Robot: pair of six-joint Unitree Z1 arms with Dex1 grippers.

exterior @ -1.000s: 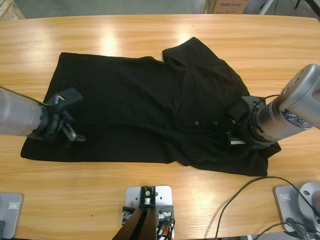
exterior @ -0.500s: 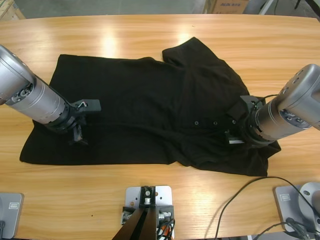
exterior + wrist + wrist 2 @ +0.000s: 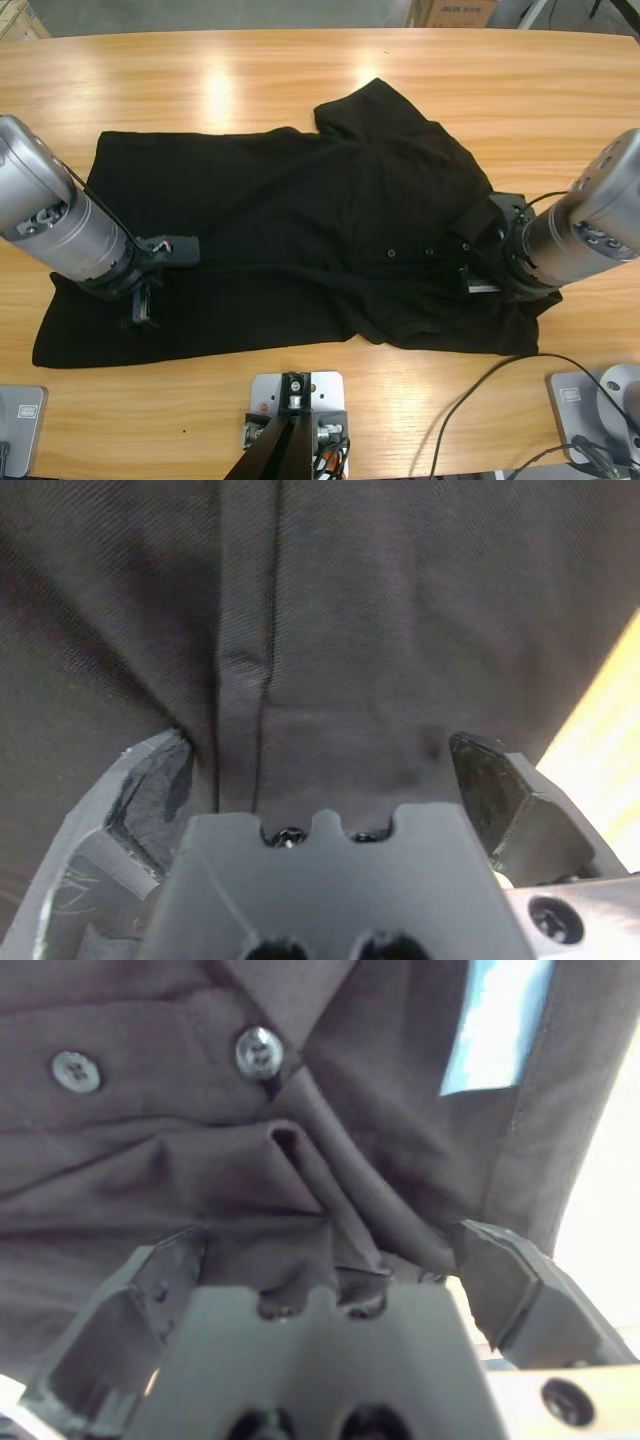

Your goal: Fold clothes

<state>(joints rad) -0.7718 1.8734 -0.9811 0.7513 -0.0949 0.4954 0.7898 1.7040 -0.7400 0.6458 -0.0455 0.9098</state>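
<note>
A long, light wooden desk (image 3: 300,60) carries one black short-sleeved knit polo shirt (image 3: 300,220), spread rumpled across its middle, collar end rightward.

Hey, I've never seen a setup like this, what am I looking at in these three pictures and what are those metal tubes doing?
Those tubes are two robot arms working at a wooden table. The overhead picture comes from a fixed camera looking down; the other two come from cameras on each arm's wrist, looking along its two black jaws. A black polo shirt lies spread across the table. The left end effector is at the shirt's bottom end, its jaws open over the fabric. The right end effector is at the collar end and has bunched cloth between its open jaws just below the buttons, with a blue neck label nearby.
</note>
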